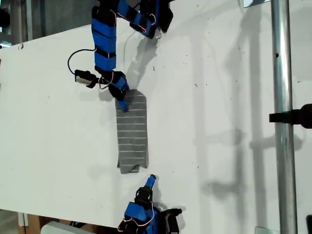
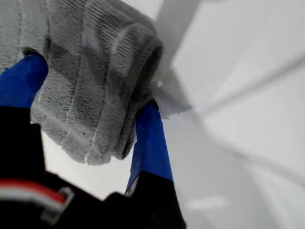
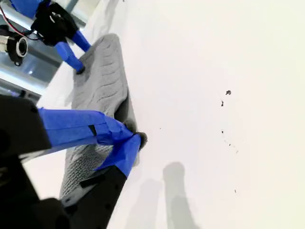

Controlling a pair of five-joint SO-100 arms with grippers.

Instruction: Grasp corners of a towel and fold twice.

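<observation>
The jaws of my first gripper (image 2: 90, 86) are being held apart around a bunched corner (image 2: 125, 71) of the towel (image 1: 132, 136). In the first wrist view one blue finger (image 2: 24, 81) is resting on the striped cloth and the other is lying against its rolled edge. The cloth is not yet being squeezed.

In the exterior view this gripper is being held at the towel's upper left corner, with its blue arm (image 1: 104, 39) reaching down from the top of the frame.

The jaws of my second gripper (image 3: 133, 139) are being kept pressed together, tip against tip. No cloth is being shown between them. In the exterior view this gripper is being pointed upward from the bottom edge of the frame, just below the towel's lower right corner and apart from it.

The towel is lying folded as a narrow upright strip on the white counter (image 1: 219, 97), left of centre in the exterior view, between the two grippers. Its lower end is lying slightly rumpled.

A metal pole (image 1: 282, 97) is standing at the exterior view's right.
</observation>
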